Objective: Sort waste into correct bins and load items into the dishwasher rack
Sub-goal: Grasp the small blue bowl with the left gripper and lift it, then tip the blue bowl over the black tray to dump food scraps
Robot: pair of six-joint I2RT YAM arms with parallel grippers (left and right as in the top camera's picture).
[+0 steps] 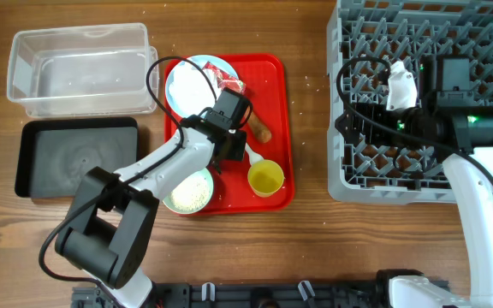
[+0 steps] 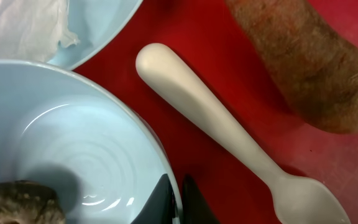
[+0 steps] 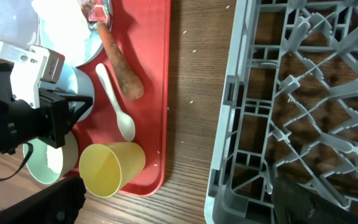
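My left gripper (image 2: 178,202) is shut on the rim of the light blue bowl (image 2: 61,143), with one finger inside and one outside. A small brown food lump (image 2: 17,202) lies in that bowl. Beside it on the red tray (image 1: 274,94) lie the white spoon (image 2: 216,124) and the orange-brown sausage stick (image 2: 297,62). The light blue plate (image 1: 172,85) holds a crumpled napkin (image 2: 23,28), and the red wrapper (image 1: 227,81) lies at its edge. The yellow cup (image 1: 265,178) and the pale green bowl (image 1: 168,202) with rice stand at the tray's front. My right gripper (image 3: 179,199) is open and empty over the grey dishwasher rack (image 1: 358,184).
The clear tub (image 1: 80,32) stands at the back left, with the black tray (image 1: 75,162) just in front of it. A few rice grains lie on the wood between the red tray and the rack. The rack fills the right side.
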